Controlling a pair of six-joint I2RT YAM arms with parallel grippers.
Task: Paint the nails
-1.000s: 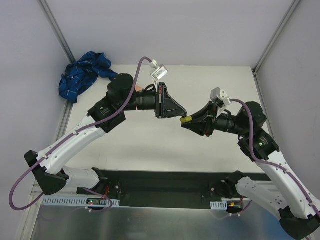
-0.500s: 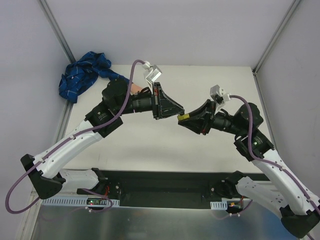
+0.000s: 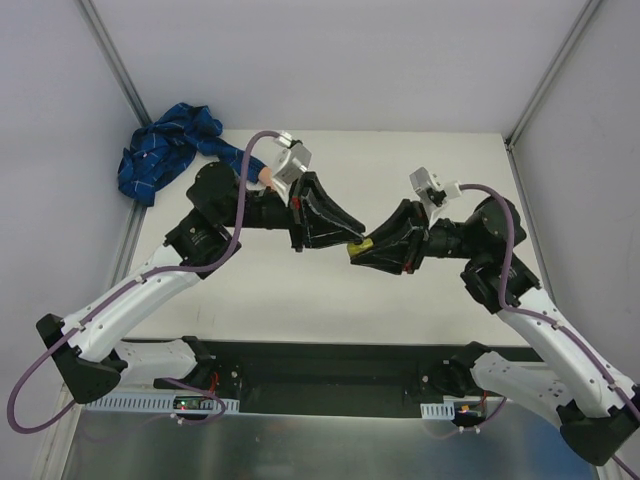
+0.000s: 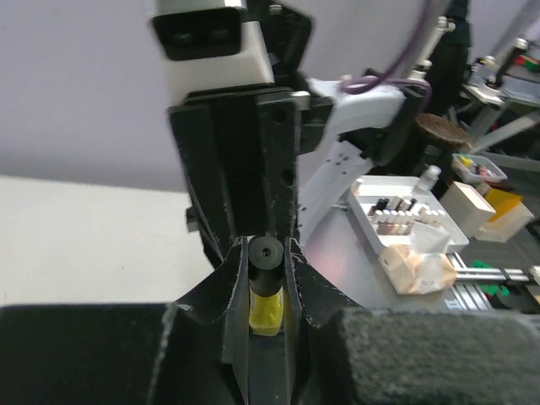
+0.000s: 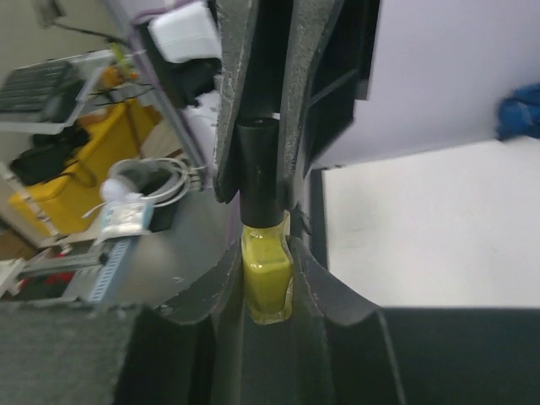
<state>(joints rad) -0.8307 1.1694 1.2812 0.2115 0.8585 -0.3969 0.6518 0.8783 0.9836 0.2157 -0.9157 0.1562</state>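
Observation:
A small nail polish bottle (image 3: 358, 243) with a yellow body (image 5: 267, 274) and a black cap (image 4: 266, 256) hangs in the air between my two grippers over the middle of the table. My right gripper (image 5: 263, 253) is shut on the yellow body. My left gripper (image 4: 266, 253) is shut on the black cap. In the top view the left gripper (image 3: 347, 234) and the right gripper (image 3: 360, 250) meet tip to tip. Only a flesh-coloured bit of the mannequin hand (image 3: 268, 178) shows behind my left arm. Its nails are hidden.
The blue plaid sleeve (image 3: 165, 148) lies bunched at the table's back left corner, beside a metal frame post (image 3: 120, 75). A black rail (image 3: 320, 370) runs along the near edge. A tray of small bottles (image 4: 396, 215) stands off the table.
Both arms have moved slightly left together. There is still no gap between the grippers, and my left gripper is still shut on the cap of the bottle that my right gripper holds.

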